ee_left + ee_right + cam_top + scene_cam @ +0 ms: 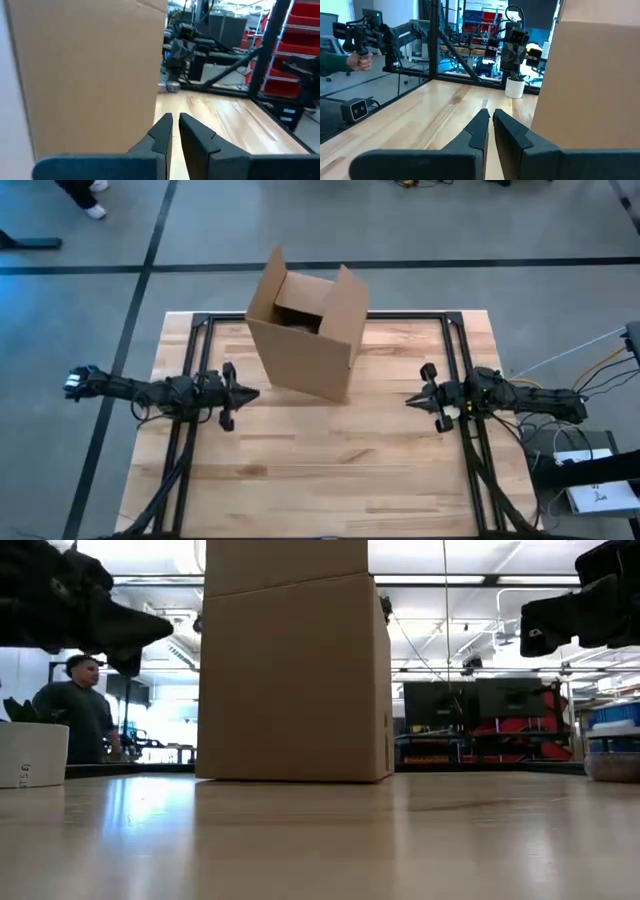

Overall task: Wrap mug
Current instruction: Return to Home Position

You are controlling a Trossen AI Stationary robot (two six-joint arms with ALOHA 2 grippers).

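Overhead straight down; low view level across the table; wrist views close on the shared box.

A light wooden table of glued plank strips fills the lower two thirds of the high view, with a black metal frame lying along its left, right and far sides. A brown cardboard box stands flat on its base on the bare wood in the upper middle of that frame, near the far edge, its top flaps up and its dark inside showing. At the low view's left edge a white pot sits at tabletop level; whether it rests on the table cannot be told.
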